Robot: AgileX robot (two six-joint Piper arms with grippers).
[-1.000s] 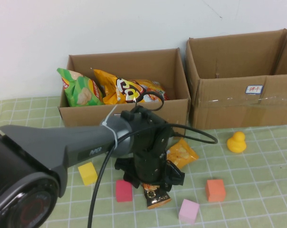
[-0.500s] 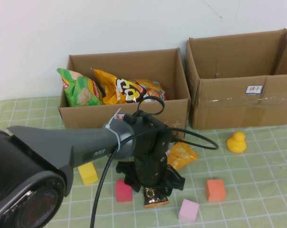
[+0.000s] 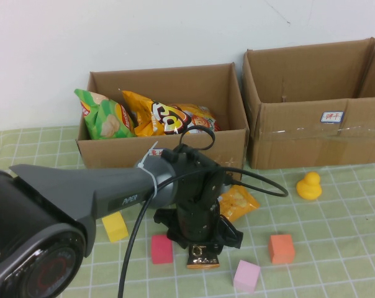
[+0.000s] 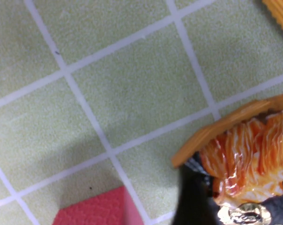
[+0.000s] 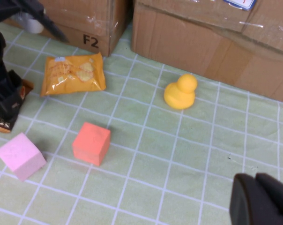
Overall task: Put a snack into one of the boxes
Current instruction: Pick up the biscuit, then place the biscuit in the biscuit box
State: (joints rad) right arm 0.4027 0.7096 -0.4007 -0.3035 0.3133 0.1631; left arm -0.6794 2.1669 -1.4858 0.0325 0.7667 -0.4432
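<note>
Left gripper (image 3: 202, 245), lower centre, straddles the black snack packet (image 3: 203, 257) on the tablecloth, grip unconfirmed; crinkly foil may slip. Right gripper (image 5: 261, 200) closed, idle. Taped box (image 3: 311, 133) upper right.

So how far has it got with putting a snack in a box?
Early. The left box already holds chip bags; the taped right box looks empty. In hand: the left pincer is down on a shiny black snack on the table, jaws around it, not lifted. The right pincer is shut, hovering off near the duck. Left: grip, lift, carry, drop.
</note>
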